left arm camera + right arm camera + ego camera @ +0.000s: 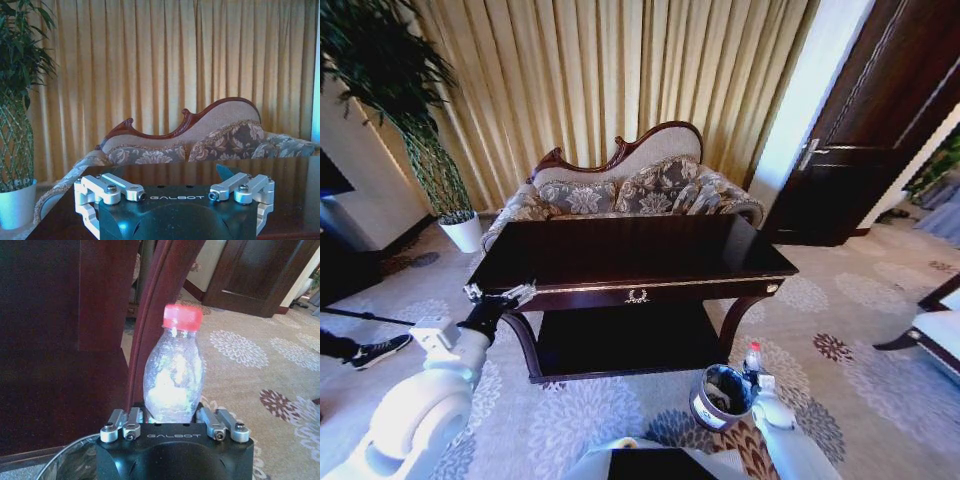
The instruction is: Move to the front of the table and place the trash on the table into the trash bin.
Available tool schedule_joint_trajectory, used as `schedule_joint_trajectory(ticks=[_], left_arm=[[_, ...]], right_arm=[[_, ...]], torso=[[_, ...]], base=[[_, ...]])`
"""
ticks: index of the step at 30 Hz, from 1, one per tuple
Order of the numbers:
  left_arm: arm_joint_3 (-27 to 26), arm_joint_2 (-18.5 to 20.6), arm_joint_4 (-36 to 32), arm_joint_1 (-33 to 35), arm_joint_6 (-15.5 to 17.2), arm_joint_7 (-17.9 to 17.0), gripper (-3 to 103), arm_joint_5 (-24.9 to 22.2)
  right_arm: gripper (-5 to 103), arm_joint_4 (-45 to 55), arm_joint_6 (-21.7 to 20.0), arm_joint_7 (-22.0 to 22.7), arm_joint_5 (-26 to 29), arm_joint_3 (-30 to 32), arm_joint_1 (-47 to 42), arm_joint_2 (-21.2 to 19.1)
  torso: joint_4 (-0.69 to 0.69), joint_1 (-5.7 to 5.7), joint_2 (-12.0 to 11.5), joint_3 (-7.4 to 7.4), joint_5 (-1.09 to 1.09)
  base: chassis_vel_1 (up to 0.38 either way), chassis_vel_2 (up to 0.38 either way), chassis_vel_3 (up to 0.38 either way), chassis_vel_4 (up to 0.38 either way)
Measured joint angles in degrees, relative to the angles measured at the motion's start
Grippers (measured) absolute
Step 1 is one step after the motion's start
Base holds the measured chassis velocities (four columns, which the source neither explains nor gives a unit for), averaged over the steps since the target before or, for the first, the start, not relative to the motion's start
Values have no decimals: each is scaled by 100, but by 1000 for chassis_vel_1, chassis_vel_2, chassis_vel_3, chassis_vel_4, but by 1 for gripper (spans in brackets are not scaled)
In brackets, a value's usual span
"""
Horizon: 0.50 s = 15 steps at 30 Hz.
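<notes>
in the head view, the table (pixel 632 262) stands straight ahead, its dark tabletop bare and glossy, with a gold ornament (pixel 637 295) on the front rail and a lower shelf beneath. behind it sits a floral sofa (pixel 625 192) against tan curtains (pixel 610 75), with a potted plant (pixel 415 120) off to the left. the left gripper (pixel 500 295) hovers at the tabletop's front left corner, jaws spread and holding nothing. low on the right, the trash bin (pixel 720 397) sits on the patterned carpet (pixel 840 350) just in front of the table's right leg, dark scraps showing inside. the right gripper (pixel 757 380) is just beside the bin's rim, with the bottle (pixel 753 358) upright in it, red cap on top.

in the left wrist view, the left gripper (pixel 175 192) points across the tabletop (pixel 285 175) toward the sofa (pixel 200 137), its jaws wide apart with only the polished wood between them. the plant (pixel 20 100) in its white pot stands off to the side.

in the right wrist view, the right gripper (pixel 172 422) has its jaws pinching the lower body of the clear bottle (pixel 175 375), which stands upright with its red cap away from the gripper. the curved table leg (pixel 160 310) rises right behind the bottle. the silvery rim of the bin (pixel 62 460) shows next to the gripper body.
</notes>
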Motion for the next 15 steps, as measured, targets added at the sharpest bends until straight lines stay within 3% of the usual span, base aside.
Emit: schedule_joint_trajectory(ticks=[6, 8, 11, 12, 15], left_arm=[[64, 57, 1, -26, -79, 6, 100, 28], [50, 66, 1, -23, -90, 6, 100, 28], [-34, 77, 2, -21, -117, 6, 100, 28], [-34, 77, 2, -21, -117, 6, 100, 28], [-48, 5, 3, 35, -121, 6, 100, 30]], right_arm=[[68, 55, 10, 22, 5, 77, -66, -23], [68, 61, 11, 24, 6, 80, -71, -35], [85, 126, 11, 30, 18, 87, -90, -69], [85, 126, 11, 30, 18, 87, -90, -69], [98, 254, -8, 32, 40, 86, -135, -74]], torso=[[0, 0, 0, 0, 0], [0, 0, 0, 0, 0], [0, 0, 0, 0, 0], [0, 0, 0, 0, 0], [1, 0, 0, 0, 0]], base=[[0, 0, 0, 0], [0, 0, 0, 0], [0, 0, 0, 0], [0, 0, 0, 0], [0, 0, 0, 0]])
